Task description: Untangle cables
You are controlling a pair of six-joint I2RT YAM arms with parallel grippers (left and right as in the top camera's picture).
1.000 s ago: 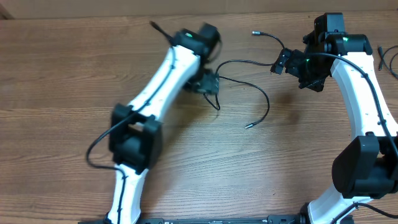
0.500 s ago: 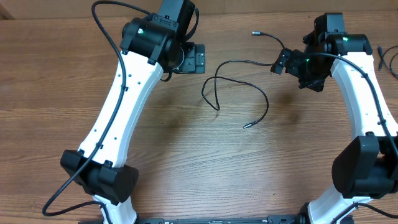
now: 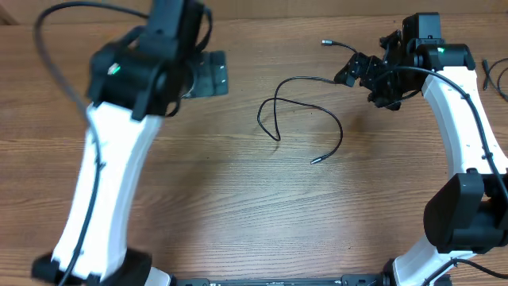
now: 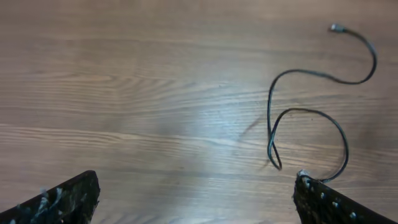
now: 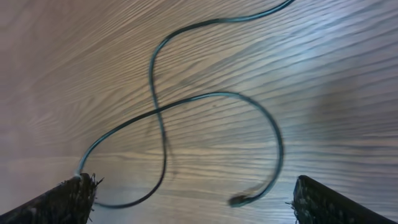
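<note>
1. Spreading across every view is a brown wood-grain table (image 3: 238, 230).
2. Two white arms with black joints reach over it: the left arm (image 3: 99, 183) rises from the near edge toward the far left, and the right arm (image 3: 460, 127) bends in from the right side.
3. The left gripper (image 3: 216, 74) has its jaws spread wide and holds nothing. It is well apart from the cable.
4. The right gripper (image 3: 355, 73) is also spread wide. In its wrist view the cable runs right up to one fingertip (image 5: 74, 193), with nothing clamped.
5. The cable (image 3: 340, 127), thin and black, lies on the table between the grippers, nearer the right one. It crosses itself in one loop.
6. A small silver plug (image 3: 315, 161) ends the cable on its near side. A second plug (image 3: 325, 41) lies beyond the right gripper; whether it belongs to the same cord cannot be told.
</note>
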